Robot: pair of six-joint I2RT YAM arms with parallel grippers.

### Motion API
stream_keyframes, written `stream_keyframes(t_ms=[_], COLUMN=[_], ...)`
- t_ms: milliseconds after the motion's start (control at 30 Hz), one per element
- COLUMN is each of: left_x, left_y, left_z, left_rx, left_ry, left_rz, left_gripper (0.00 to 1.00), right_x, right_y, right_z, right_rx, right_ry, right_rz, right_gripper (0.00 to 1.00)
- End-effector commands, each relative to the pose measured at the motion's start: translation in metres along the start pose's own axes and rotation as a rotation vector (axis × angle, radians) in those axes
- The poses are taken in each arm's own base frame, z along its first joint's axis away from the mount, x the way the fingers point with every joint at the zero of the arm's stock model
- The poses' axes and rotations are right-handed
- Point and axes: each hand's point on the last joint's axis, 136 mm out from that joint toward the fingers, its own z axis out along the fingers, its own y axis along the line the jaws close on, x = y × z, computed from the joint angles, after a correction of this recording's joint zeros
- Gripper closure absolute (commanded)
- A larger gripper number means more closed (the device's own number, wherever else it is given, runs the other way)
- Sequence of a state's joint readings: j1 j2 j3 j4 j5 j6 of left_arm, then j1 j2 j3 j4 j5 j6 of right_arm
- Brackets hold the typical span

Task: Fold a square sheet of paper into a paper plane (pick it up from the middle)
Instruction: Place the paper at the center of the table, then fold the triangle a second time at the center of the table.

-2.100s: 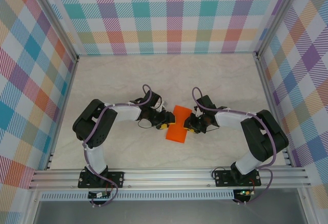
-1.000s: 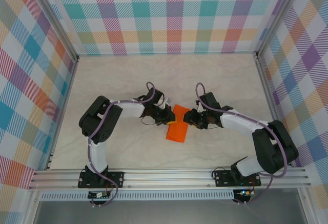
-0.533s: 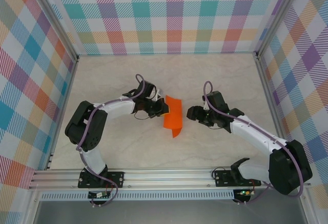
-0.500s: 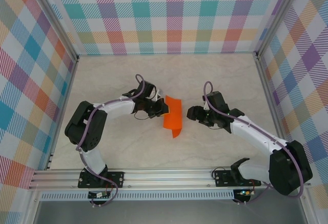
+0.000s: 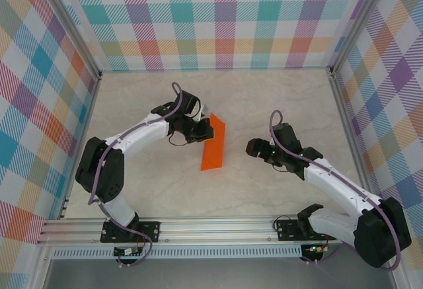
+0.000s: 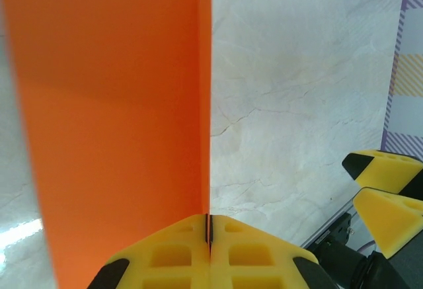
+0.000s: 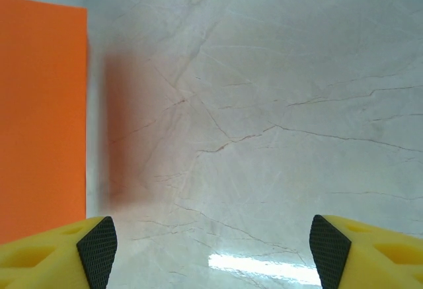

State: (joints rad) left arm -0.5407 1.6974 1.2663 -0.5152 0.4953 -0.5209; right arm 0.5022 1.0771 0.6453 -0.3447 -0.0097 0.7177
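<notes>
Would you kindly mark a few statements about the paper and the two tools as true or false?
1. The left tool is shut on the orange paper. True.
2. The right tool grips the paper too. False: it is open, holds nothing and is apart from the paper.
3. The paper leans against the back wall. False: it is near the middle of the table, between the two tools.
4. The table has a pale marbled surface. True.
</notes>
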Motion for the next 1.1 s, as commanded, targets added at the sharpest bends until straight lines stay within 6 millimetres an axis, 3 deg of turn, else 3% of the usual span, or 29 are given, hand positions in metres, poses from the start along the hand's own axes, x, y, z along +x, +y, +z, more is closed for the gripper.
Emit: stream_keyframes(t_ms=[0, 133, 267, 467, 767, 1067], left_x=[0.009, 0.012, 0.019, 0.025, 0.028, 0.031], left_y=[-0.003, 0.006, 0.018, 0.035, 0.036, 0.037], left_z=[0.004, 0.02, 0.047, 0.064, 0.067, 0.067], left_rx=[-0.025, -0.066, -0.062, -0.09, -0.085, -0.086], left_ry=[0.042, 0.05, 0.074, 0.084, 0.096, 0.106], left_rz=[0.022, -0.005, -0.051, -0.086, -0.098, -0.108], left_gripper=[1.0, 0.99, 1.0, 1.0, 0.98, 0.98], right_x=[0.002, 0.004, 0.01, 0.032, 0.076, 0.092], right_y=[-0.004, 0.003, 0.031, 0.064, 0.117, 0.128], right_z=[-0.001, 0.001, 0.003, 0.005, 0.031, 0.055], right_rx=[0.026, -0.012, -0.108, -0.155, -0.081, -0.017], right_ry=[0.002, 0.019, 0.038, 0.039, 0.037, 0.015], right_rz=[-0.014, -0.033, -0.125, -0.314, -0.604, -0.66], right_gripper=[0.22, 0.25, 0.28, 0.29, 0.3, 0.3])
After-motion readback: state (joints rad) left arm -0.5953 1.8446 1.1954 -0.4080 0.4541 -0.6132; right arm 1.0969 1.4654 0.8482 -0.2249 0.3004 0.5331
